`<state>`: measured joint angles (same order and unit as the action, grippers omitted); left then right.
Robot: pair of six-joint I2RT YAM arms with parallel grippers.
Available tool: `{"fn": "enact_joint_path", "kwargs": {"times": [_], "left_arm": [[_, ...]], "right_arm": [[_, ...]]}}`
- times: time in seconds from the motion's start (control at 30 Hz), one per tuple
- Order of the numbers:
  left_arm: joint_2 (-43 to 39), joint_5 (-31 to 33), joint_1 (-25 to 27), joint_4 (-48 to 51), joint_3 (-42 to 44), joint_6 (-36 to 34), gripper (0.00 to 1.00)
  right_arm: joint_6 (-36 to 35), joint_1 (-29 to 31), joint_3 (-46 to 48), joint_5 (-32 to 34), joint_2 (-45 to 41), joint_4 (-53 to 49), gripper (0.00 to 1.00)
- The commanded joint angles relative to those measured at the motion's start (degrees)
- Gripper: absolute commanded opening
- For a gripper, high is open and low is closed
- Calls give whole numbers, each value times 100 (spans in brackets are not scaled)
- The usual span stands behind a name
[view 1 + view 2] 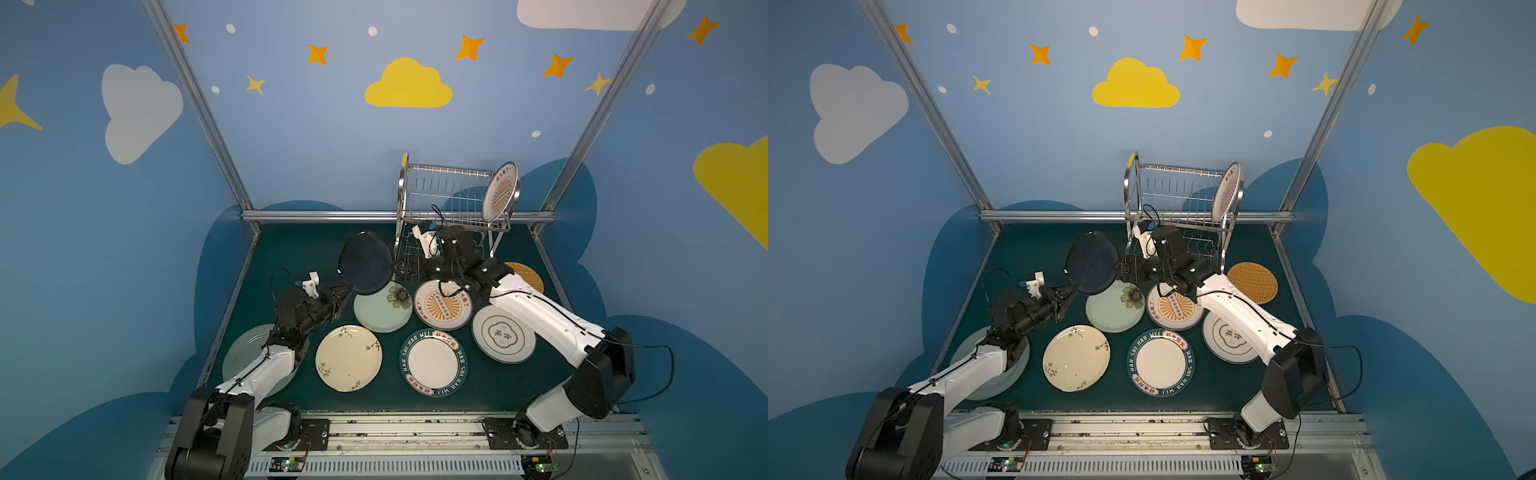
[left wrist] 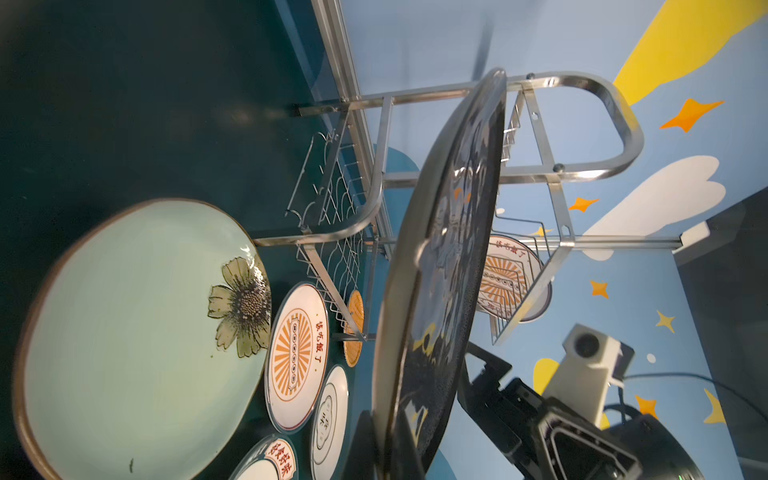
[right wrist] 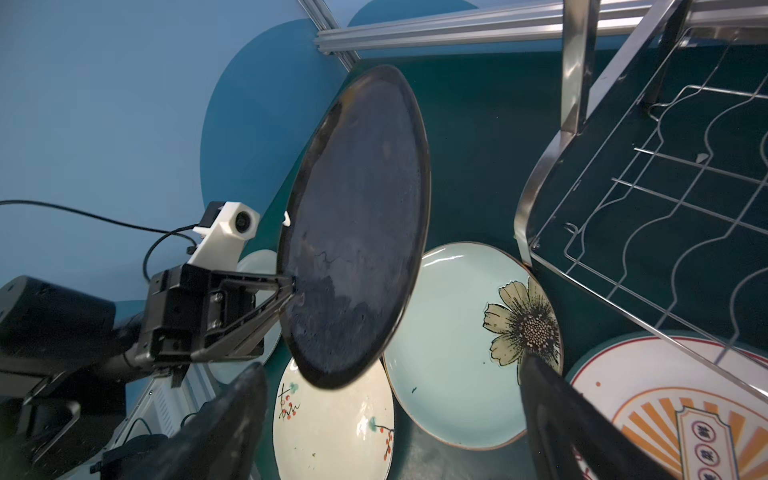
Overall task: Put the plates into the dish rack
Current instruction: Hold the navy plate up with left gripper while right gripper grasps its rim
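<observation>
Seven plates lie flat on the dark green tabletop [image 1: 299, 249], one stands loaded, and one is in the air, so the job looks barely started. The left gripper [image 1: 348, 290] is clamped on the near-left rim of the navy plate [image 1: 365, 264], holding it tipped up on edge above the tabletop, just left of the dish rack [image 1: 449, 170]. The right gripper [image 1: 401, 268] faces the plate's opposite rim with its jaws spread wide and nothing between them; from here I cannot tell whether it touches the rim. To my eye this is a hand-over: the right gripper needs to close on the free rim before the left lets go, then carry the plate up into a slot of the upper tier. An orange sunburst plate [image 1: 500, 192] stands on edge at the right end of that tier; the lower shelf looks bare. Below lie the pale green flower plate [image 1: 380, 309], a second sunburst plate [image 1: 442, 305], the cream blossom plate [image 1: 348, 358], the teal lettered plate [image 1: 433, 362], a white emblem plate [image 1: 503, 334], the orange woven plate [image 1: 528, 276] to the right, and a pale plate [image 1: 241, 353] partly under the left arm. Aluminium posts [image 1: 199, 104] frame blue walls painted with a yellow cloud [image 1: 409, 83] and stars.
</observation>
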<state>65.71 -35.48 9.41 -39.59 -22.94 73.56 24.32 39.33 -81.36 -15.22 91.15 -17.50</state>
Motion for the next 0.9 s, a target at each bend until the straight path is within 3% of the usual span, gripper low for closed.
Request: {"fn": "enact_joint_path", "kwargs": {"times": [0.0, 0.13, 0.27, 0.43, 0.87], "left_arm": [[-315, -64, 157, -828, -123, -9, 3], [-426, 11, 280, -830, -77, 0, 3], [-492, 19, 354, -816, -54, -24, 3], [-590, 74, 406, -686, -29, -121, 3], [-682, 103, 438, -504, 18, -288, 3]], "right_arm": [[301, -70, -352, -389, 271, 28, 92], [581, -110, -516, -886, 575, 247, 89], [908, -134, -527, -1156, 668, 473, 79], [1312, -241, -462, -1352, 667, 877, 55], [1830, -115, -296, -1386, 508, 1342, 7]]}}
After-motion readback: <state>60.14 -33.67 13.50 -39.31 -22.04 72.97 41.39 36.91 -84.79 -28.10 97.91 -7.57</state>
